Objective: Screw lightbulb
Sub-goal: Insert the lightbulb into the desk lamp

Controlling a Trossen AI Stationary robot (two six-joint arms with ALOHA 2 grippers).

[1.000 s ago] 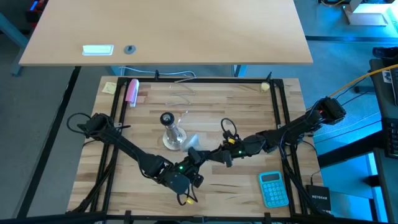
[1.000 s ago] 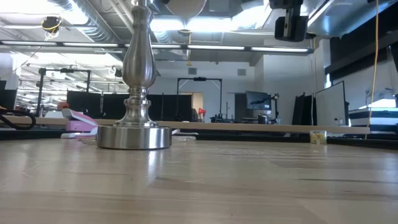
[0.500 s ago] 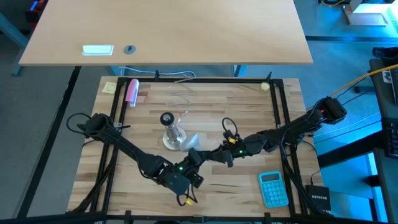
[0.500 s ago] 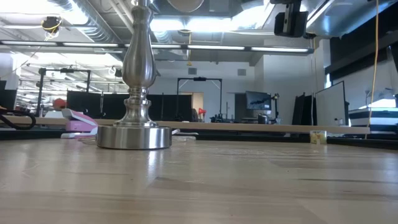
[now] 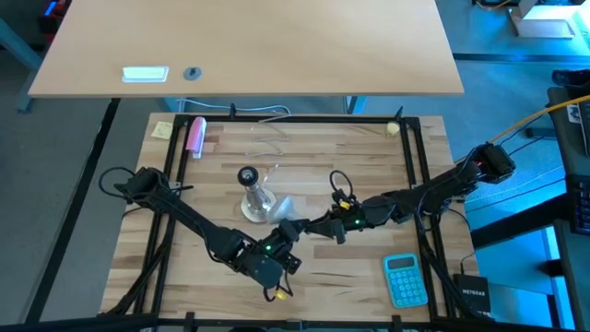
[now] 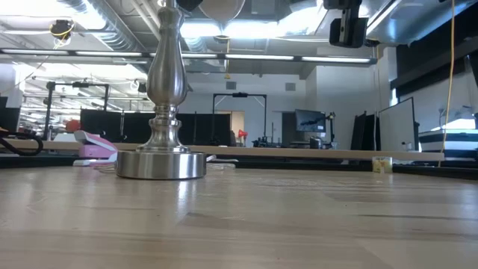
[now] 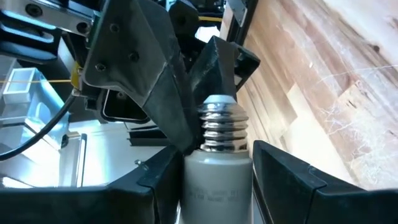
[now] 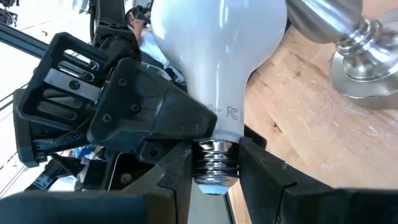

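L to R: metal socket stand (image 5: 251, 192) is standing mid-tabletop (image 5: 304, 152). Just right and nearer, left tool (image 7: 211, 163) is open around the lightbulb's white neck, while right tool (image 8: 214, 171) is pinching its screw threads, partly closed. Risk: both pulling apart could make the bulb slip, or the metal base could scrape.

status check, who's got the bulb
Left end effector is open around bulb's neck. Right end effector shut on its screw base. Off the table, beside the socket stand; nothing blocking.
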